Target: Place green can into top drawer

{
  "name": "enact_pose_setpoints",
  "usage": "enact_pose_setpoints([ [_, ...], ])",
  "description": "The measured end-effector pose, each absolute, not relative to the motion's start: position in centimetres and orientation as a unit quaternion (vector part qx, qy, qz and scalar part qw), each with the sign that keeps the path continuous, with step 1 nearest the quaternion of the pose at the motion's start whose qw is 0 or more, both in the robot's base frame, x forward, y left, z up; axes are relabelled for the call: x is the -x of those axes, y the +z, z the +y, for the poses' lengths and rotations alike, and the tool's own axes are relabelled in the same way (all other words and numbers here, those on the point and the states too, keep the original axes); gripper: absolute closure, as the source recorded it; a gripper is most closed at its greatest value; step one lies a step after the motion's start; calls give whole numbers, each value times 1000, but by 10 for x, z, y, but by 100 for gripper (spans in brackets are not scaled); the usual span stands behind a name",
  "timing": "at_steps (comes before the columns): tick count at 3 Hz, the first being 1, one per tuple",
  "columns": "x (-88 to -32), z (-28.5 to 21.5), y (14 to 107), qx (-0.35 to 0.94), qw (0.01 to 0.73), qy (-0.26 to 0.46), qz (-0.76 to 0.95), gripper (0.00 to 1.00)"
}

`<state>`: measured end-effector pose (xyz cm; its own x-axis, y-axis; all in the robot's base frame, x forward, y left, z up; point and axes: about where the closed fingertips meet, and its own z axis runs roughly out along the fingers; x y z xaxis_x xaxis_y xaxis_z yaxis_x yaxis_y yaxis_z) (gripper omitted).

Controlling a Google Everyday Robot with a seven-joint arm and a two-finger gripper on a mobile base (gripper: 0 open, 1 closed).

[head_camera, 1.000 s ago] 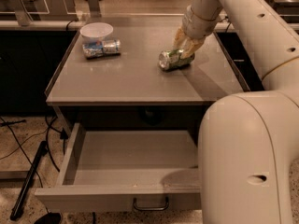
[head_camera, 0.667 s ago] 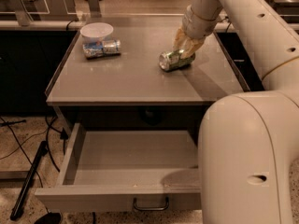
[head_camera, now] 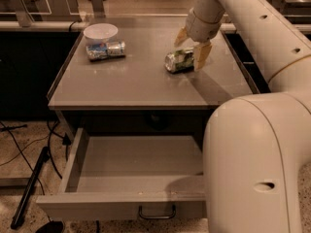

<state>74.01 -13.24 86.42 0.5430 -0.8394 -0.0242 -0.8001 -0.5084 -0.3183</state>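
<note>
Far to the left of the gripper (head_camera: 190,52), at floor level, a black rod (head_camera: 30,188) leans beside the table (head_camera: 131,84). On the table top, well to the gripper's left and near the back left corner, stands a white bowl (head_camera: 100,32). A blue-and-white can (head_camera: 106,50) lies on its side just in front of the bowl; whether the two touch cannot be told.

Below the table top, lower than the gripper and nearer the camera, the top drawer (head_camera: 131,165) is pulled out, exposing its grey floor and side walls. A dark curved handle (head_camera: 156,212) sits at the centre of its front panel.

The green can (head_camera: 178,61) lies on its side on the table top, directly beneath the gripper and slightly to its left, with one silver end turned to the left. It rests on the table, well apart from the drawer.

The gripper hangs over the right half of the table top in a released state, its two tan fingers (head_camera: 201,56) spread. One finger stands behind the can and the other at the can's right end, either touching it or just beside it.

From the gripper the cream arm (head_camera: 252,18) rises up and to the right. The robot's large cream body (head_camera: 252,169) fills the lower right foreground and covers the drawer's right end.
</note>
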Motion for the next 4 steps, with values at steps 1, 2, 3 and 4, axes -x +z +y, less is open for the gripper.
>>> enact_pose_setpoints([
  [1, -745, -127, 860, 870, 138, -76, 468, 0],
  [2, -746, -127, 859, 870, 138, -76, 467, 0],
  [3, -752, -122, 852, 871, 149, -68, 464, 0],
  [4, -756, -119, 842, 872, 151, -57, 461, 0],
])
